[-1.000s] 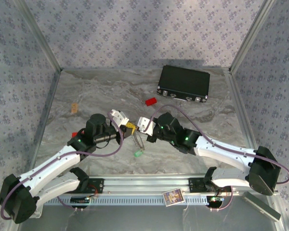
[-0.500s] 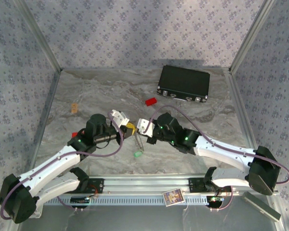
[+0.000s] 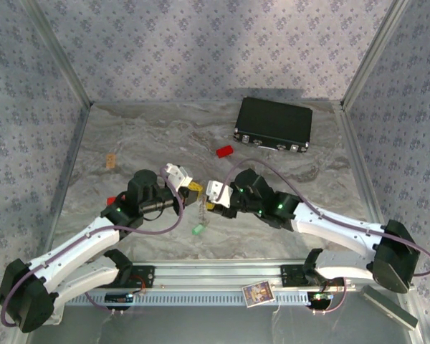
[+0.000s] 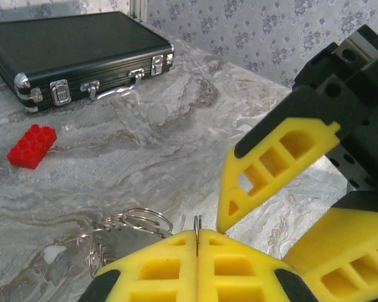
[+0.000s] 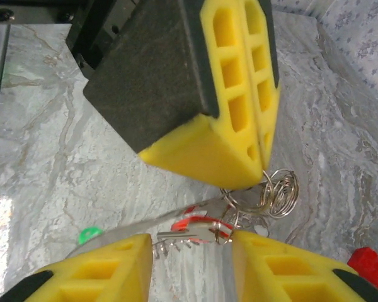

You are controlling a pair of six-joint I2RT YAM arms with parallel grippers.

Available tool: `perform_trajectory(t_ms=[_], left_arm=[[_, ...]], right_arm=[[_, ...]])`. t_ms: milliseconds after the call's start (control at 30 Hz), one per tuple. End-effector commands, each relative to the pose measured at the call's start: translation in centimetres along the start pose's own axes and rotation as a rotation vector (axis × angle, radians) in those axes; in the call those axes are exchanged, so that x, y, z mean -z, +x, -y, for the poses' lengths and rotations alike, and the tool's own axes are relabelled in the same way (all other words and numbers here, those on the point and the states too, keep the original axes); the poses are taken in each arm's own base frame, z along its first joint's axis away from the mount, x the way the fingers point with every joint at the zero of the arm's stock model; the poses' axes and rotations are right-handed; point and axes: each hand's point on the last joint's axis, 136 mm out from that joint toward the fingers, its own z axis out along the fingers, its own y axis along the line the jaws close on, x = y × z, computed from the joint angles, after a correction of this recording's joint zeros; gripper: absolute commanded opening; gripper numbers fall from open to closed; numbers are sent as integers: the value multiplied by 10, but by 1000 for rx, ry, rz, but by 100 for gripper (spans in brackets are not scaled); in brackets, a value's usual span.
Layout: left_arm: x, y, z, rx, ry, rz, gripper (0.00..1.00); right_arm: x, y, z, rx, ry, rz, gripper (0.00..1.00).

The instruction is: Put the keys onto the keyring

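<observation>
So the left gripper [image 4: 197, 244] is clamped right down, yellow fingers [image 4: 157, 267] pressed flat together, with the thin wire of the keyring [image 5: 276, 192] pinched at the seam. The silvery loops hang just off its tip, above the marble table [image 4: 176, 145].

The right gripper [image 5: 192, 255] sits right up against it, nose to nose, jaws well apart. The red key [image 5: 190, 228] lies across that gap, blade sideways, hooked in among the ring wire. Can't tell if either pad is actually touching it, but it's not squeezed.

The green key [image 3: 198, 229] dangles lower down, just below both grippers in the top view. The red block [image 4: 31, 146] and the black case [image 4: 75, 53] sit well apart, farther back.
</observation>
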Motion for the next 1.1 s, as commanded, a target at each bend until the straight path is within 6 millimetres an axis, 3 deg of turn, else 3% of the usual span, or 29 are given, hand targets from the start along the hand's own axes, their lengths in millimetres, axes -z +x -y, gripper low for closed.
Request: perform_trajectory(t_ms=[0,100,233,633,800,1067], left_arm=[[4,-23,14,-111,66,101,0],[6,-26,22,-181,105,130,0],[7,-28,30,-271,140,149,0],[6,-30,31,-369,146,188,0],[7,-33,36,-374,174,216,0],[2,-27,36,-359,187,279,0]], right_arm=[[17,3,-1,-59,-48,1,42],[25,12,11,-152,-48,16,41],[32,7,18,-255,-86,93,39],[62,-4,41,-263,45,277,30],[61,2,41,-228,62,307,30],[56,-3,26,-236,-51,345,34]])
